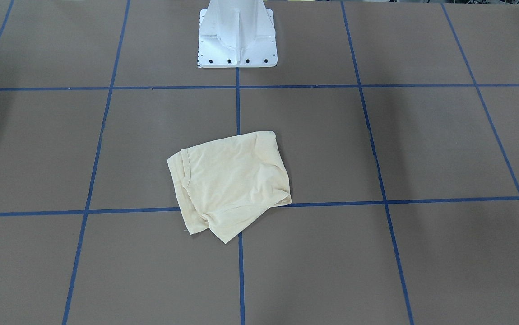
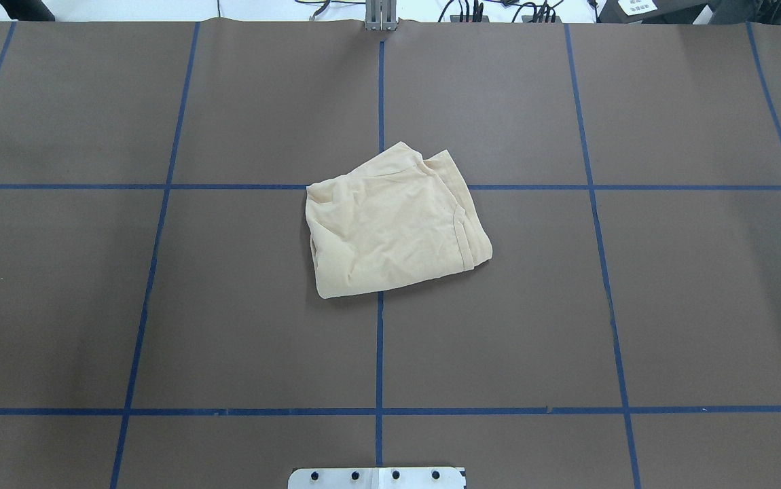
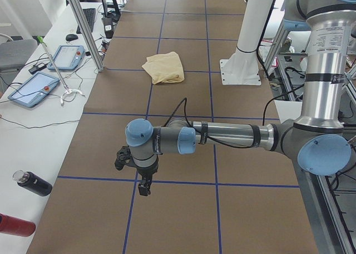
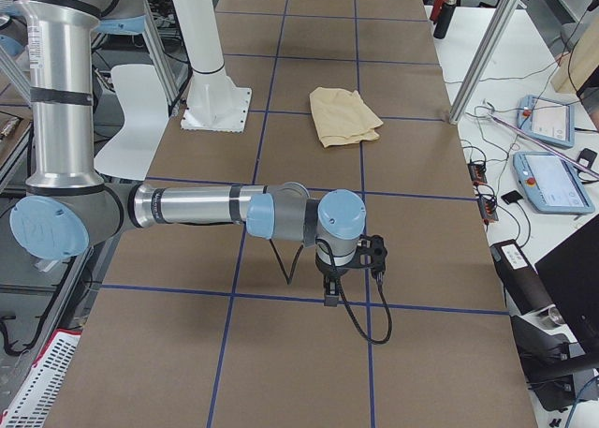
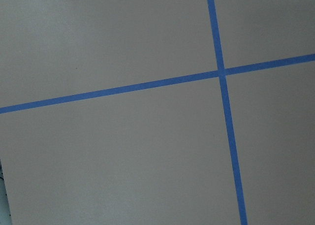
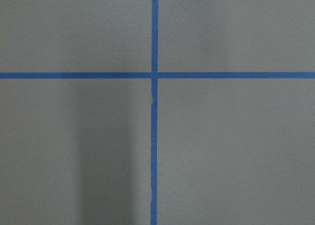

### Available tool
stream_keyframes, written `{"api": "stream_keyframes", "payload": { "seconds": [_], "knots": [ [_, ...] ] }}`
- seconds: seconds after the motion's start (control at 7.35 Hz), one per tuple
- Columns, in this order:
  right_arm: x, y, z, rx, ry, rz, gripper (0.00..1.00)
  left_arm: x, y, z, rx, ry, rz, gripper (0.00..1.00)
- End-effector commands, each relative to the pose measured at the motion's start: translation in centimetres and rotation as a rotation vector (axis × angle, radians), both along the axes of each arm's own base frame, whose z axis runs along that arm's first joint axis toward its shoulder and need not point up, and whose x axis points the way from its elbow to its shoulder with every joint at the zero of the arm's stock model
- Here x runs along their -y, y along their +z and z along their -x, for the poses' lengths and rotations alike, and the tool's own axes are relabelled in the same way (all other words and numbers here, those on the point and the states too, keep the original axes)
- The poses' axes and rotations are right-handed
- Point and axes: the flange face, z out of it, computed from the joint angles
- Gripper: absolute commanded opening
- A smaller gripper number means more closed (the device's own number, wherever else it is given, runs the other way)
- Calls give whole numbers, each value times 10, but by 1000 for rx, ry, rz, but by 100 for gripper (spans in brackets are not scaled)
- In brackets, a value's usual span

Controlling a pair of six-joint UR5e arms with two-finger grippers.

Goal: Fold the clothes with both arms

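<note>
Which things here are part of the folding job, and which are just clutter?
Job: cream shirt, lying folded mid-table; left arm; right arm. Both arms are well clear of the shirt.
Lying about: teach pendants; black bottle; red bottle; white pedestal base.

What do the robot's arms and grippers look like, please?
Both the left arm and right arm are silvery metal tubes joined by round light-blue caps, with black bands and a white printed label on the upper section. A black cable loops along each forearm to the wrist. The left gripper and right gripper are small, black and blocky.
</note>
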Motion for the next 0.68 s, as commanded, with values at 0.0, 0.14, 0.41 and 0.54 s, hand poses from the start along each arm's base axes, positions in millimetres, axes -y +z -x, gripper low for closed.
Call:
{"api": "stream_keyframes", "payload": {
  "seconds": [0.0,0.14,0.41,0.54],
  "knots": [
    [1,4,18,-2,-38,9,100,0,-5,0,2,-1,-8,99],
    [1,5,18,-3,-39,8,100,0,-5,0,2,-1,-8,99],
    [0,5,18,-3,-38,13,100,-2,-3,-1,-2,-45,32,99],
    [1,5,18,-3,-38,10,100,1,-8,-1,-4,-153,101,99]
  ]
}}
